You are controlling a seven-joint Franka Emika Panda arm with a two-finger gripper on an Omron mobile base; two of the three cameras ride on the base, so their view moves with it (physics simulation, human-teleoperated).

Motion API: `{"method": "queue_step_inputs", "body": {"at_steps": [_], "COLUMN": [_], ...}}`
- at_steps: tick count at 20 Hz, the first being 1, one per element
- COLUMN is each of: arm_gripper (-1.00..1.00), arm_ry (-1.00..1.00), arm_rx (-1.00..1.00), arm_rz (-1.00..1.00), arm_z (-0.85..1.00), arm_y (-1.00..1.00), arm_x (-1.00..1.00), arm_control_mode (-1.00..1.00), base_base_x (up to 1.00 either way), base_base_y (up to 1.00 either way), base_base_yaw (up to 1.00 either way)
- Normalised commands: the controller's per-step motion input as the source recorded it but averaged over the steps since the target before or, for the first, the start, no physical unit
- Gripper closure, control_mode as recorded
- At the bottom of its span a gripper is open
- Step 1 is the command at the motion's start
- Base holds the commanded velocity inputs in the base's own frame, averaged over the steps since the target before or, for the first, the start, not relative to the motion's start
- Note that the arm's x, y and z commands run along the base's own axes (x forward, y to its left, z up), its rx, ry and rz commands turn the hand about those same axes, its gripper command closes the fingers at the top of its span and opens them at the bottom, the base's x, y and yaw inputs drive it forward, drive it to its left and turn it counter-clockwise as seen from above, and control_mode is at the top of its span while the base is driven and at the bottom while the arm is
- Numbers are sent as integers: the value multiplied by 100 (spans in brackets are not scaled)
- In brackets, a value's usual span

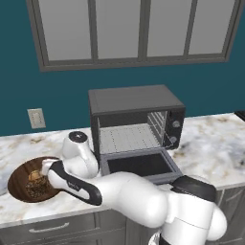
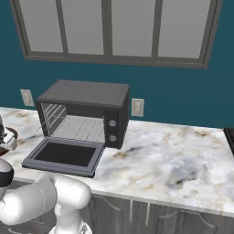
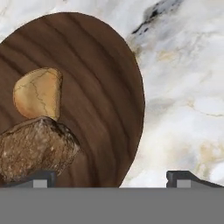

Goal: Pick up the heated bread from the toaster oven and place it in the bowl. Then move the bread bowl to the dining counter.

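Note:
The toaster oven [image 1: 136, 127] [image 2: 87, 114] stands on the counter with its door dropped open and its wire rack bare. To its left sits the wide dark wooden bowl [image 1: 19, 184] [image 3: 100, 87]. In the bowl lies the heated bread [image 3: 35, 148] [image 1: 36, 187], dark brown and speckled, resting against a smoother golden-tan piece [image 3: 38, 92]. My gripper [image 1: 44, 168] [image 3: 111, 178] hangs open just above the bowl. One fingertip [image 3: 41, 178] is beside the dark bread, the other over the marble past the rim, and nothing is between them. The dining counter is out of view.
The marble counter [image 1: 210, 148] runs right of the oven, with grey drawers [image 1: 43, 229] below its front edge. The open oven door [image 1: 139, 165] juts toward me next to the arm. A wall outlet [image 1: 36, 117] and windows sit behind.

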Motion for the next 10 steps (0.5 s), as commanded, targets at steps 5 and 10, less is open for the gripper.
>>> {"method": "queue_step_inputs", "body": {"at_steps": [5, 10], "arm_gripper": [-100, -100], "arm_ry": [0, 0], "arm_rx": [9, 1], "arm_rz": [-18, -10], "arm_z": [-7, -27], "arm_y": [0, 0], "arm_x": [11, 19], "arm_control_mode": [-100, -100], "base_base_x": [0, 0], "base_base_y": [0, 0], "base_base_yaw": [0, 0]}}
